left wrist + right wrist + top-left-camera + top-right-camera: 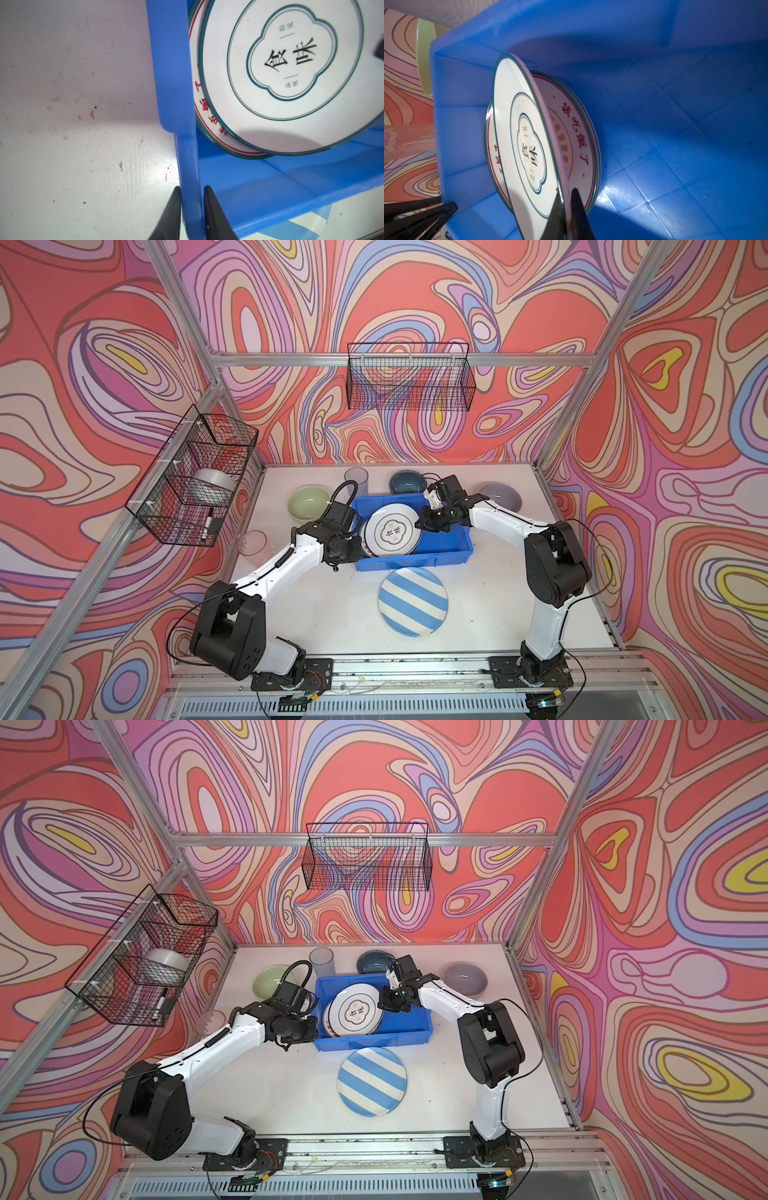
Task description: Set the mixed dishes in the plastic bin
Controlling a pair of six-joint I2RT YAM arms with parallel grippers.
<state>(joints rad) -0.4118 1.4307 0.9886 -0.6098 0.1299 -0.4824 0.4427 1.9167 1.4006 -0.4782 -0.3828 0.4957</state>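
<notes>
Lower plate (577, 133) mostly under top plate (517, 145); tiny dark obj. (208, 524), perhaps marker.

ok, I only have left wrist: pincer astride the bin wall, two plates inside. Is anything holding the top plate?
Observer: Yes. The right pincer is shut on the edge of the green-rimmed plate.
Operator: Lying flat?
Observer: No, tilted: its held side is raised off the red-lettered plate beneath.
Operator: What's outside the bin besides the striped plate?
Observer: On the table, outside the blue bin: pale green bowl, dark blue bowl, lavender bowl, bluish tumbler, pink tumbler.
</notes>
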